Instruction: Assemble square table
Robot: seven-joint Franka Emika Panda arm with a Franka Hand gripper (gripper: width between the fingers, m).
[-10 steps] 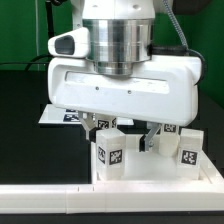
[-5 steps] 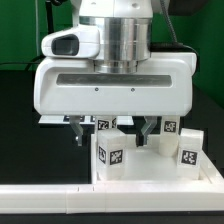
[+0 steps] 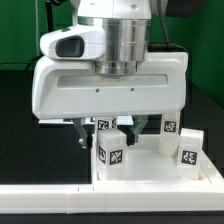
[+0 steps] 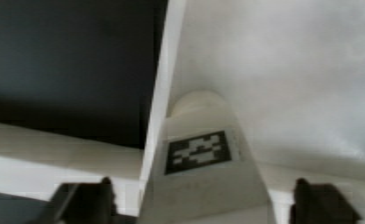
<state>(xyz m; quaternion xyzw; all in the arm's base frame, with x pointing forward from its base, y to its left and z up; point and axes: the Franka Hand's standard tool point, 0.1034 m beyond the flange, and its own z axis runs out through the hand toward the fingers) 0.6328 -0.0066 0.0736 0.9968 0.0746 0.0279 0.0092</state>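
the gripper (image 3: 113, 131) hangs over the square table (image 3: 150, 170), a white plastic slab with a raised rim lying on the black tabletop (image 3: 30, 130), its jaws spread either side of an upright leg (image 3: 111, 150), likely lined up to take that leg. the legs are short, smooth white blocks, each bearing a black-and-white square tag; another leg (image 3: 189, 148) stands near the exterior view's right.

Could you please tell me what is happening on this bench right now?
The Panda's gripper hangs low over the square table top, which lies against the white bar fence. Several tagged legs stand on the slab, and the fingers straddle one leg in the wrist view with gaps on both sides, so nothing looks gripped yet. Another leg stands off to the right in the exterior view.
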